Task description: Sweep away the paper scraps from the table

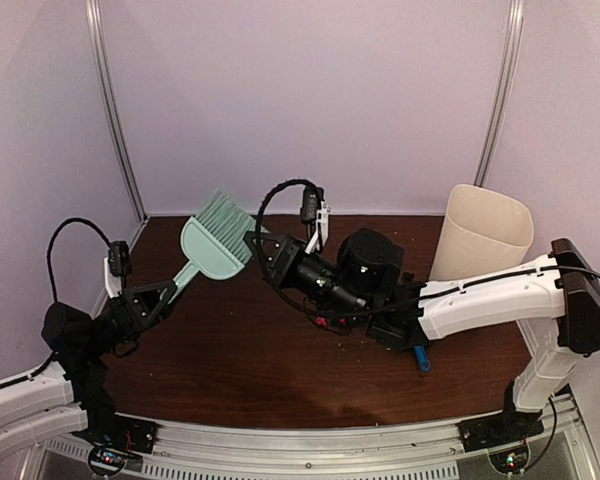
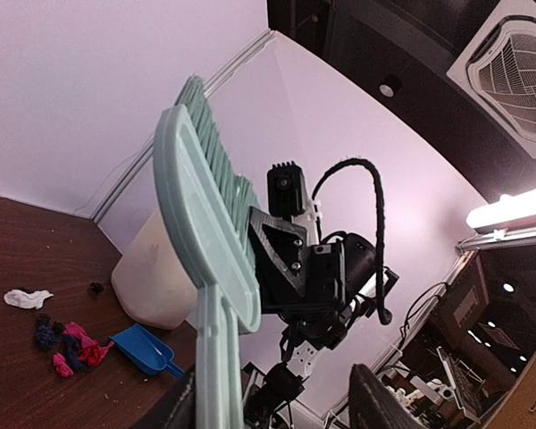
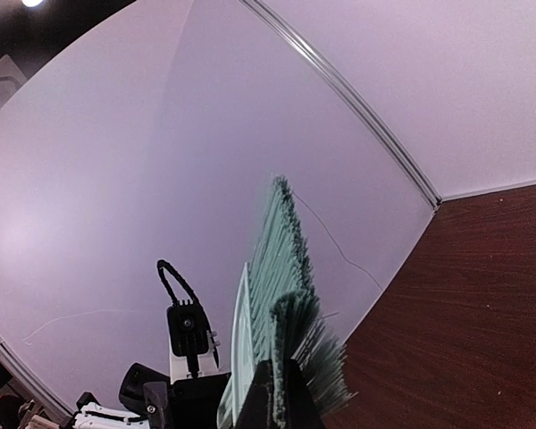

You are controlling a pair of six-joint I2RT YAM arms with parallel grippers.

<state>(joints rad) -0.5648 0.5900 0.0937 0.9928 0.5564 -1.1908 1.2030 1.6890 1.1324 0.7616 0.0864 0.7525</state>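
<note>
Paper scraps [image 2: 67, 344] clearest in left wrist view; left fingers [image 2: 380, 404] apart, right fingers [image 3: 284, 400] tight on brush [image 2: 205, 214].

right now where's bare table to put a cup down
The table is bare between the front rail and the right arm, and at left below the raised brush. Crowded mid-right: paper scraps, dustpan, bin.

- Left arm [image 1: 75, 350], lower left, reaches up-right; left gripper [image 1: 165, 292] jaws apart around the brush [image 1: 215, 245] handle.
- Right arm [image 1: 480, 295] stretches left; right gripper [image 1: 255, 243] pinched on bristles.
</note>
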